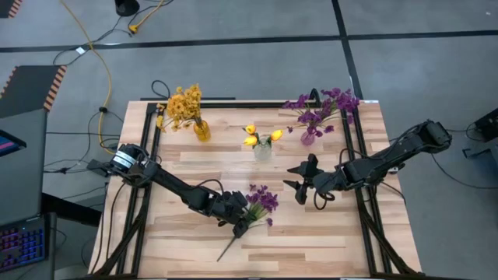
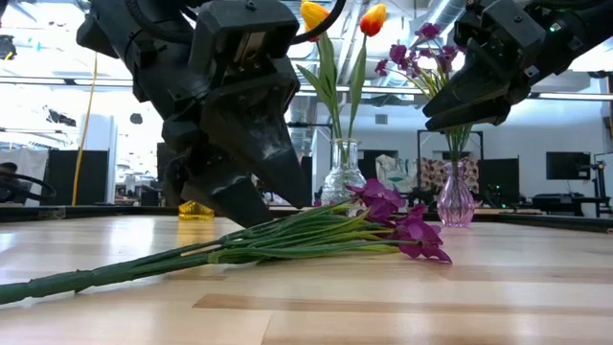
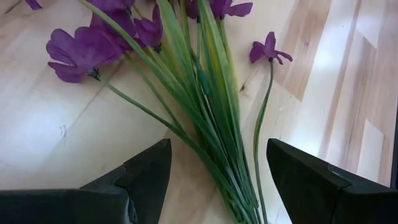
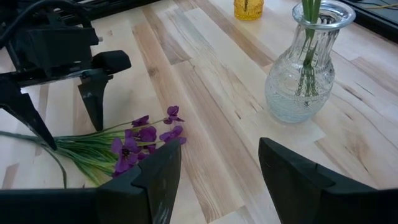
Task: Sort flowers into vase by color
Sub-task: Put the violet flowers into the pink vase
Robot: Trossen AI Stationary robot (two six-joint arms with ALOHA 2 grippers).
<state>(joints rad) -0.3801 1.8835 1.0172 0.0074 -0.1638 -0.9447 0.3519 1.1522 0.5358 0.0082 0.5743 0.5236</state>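
My fingers (image 3: 146, 180) are matt black plastic, smooth-faced. Under them the table (image 1: 311, 241) is pale planked wood with a soft satin sheen. The purple flowers (image 3: 87, 50) look like cloth petals on smooth plastic stems. Beyond them, the clear vase (image 4: 301, 68) is glossy ribbed glass.

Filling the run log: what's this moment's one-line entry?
left hand open, straddling purple flowers lying on table | right hand open, waiting
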